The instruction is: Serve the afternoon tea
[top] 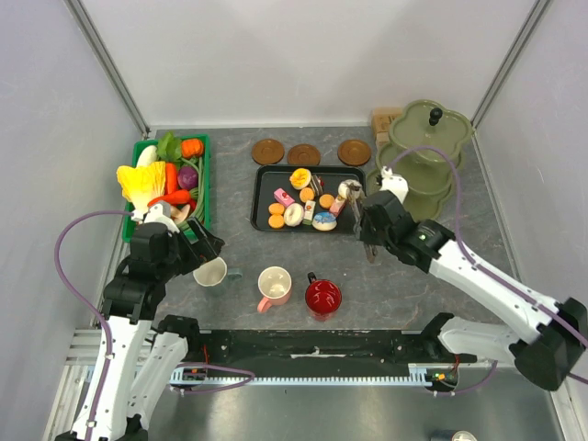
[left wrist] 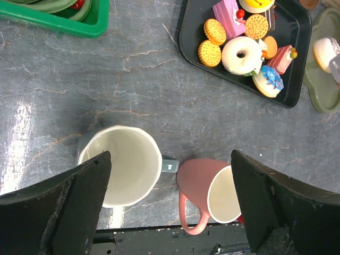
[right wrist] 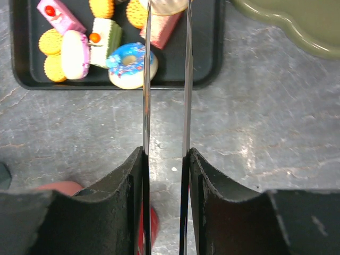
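Observation:
The whitish mug (top: 210,272) stands at the front left, with the pink mug (top: 274,286) and the red mug (top: 322,297) to its right. My left gripper (top: 200,250) is open above the whitish mug (left wrist: 127,162); its left finger (left wrist: 79,196) overlaps the mug's rim, and the pink mug (left wrist: 210,188) lies by the right finger. My right gripper (right wrist: 166,159) is shut on the metal tongs (right wrist: 146,79), whose tips pinch a whitish pastry (top: 349,190) over the right end of the black tray (top: 261,197). Cakes, biscuits and a blue doughnut (right wrist: 133,65) lie on the tray.
Three brown coasters (top: 303,154) lie behind the tray. A green tiered stand (top: 424,152) stands at the back right. A green basket (top: 204,188) of toy vegetables is at the left. Grey walls enclose the table.

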Tool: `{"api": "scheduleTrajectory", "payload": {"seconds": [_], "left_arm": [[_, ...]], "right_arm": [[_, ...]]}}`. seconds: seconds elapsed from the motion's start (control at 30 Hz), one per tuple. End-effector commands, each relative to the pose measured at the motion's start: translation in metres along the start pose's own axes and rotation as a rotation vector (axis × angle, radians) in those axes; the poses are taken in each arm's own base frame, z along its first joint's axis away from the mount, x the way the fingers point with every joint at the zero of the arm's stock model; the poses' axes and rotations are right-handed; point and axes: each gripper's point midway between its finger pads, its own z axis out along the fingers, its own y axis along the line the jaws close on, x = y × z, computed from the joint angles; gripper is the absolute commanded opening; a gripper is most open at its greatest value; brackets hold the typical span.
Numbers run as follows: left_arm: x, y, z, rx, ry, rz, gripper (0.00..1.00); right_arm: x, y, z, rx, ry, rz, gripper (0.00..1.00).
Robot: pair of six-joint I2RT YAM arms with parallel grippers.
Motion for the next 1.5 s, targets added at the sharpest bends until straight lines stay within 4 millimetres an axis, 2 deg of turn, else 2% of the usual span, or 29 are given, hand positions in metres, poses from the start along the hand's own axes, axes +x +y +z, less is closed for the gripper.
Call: {"api": "scheduleTrajectory", "payload": {"seconds": [0.0, 0.13, 0.3, 0.57, 0.83, 1.17, 1.47], "left_arm": [[-0.006, 0.000, 0.004, 0.003, -0.018, 0.028, 0.99], [-0.010, -0.004, 0.002, 0.004, -0.014, 0.024, 0.99], [-0.020, -0.031, -0.003, 0.126, -0.033, 0.017, 0.99], [-0.022, -0.031, 0.001, 0.127, -0.044, 0.009, 0.99], [-0.015, -0.027, 0.007, 0.118, -0.017, 0.012, 0.99], [-0.013, -0.024, 0.006, 0.110, -0.020, 0.013, 0.99], [-0.011, -0.022, 0.007, 0.103, -0.016, 0.012, 0.99]], "right_arm": [[-0.005, -0.029, -0.020, 0.045, -0.084, 0.093, 0.27], [0.003, -0.052, -0.030, 0.083, -0.107, 0.124, 0.28], [0.011, -0.068, -0.027, 0.130, -0.095, 0.118, 0.29], [0.003, -0.083, -0.014, 0.236, -0.142, 0.120, 0.28], [-0.008, -0.079, 0.004, 0.229, -0.209, 0.137, 0.28], [-0.016, -0.070, 0.042, 0.225, -0.218, 0.144, 0.28], [-0.025, -0.079, 0.067, 0.271, -0.249, 0.160, 0.28]]}}
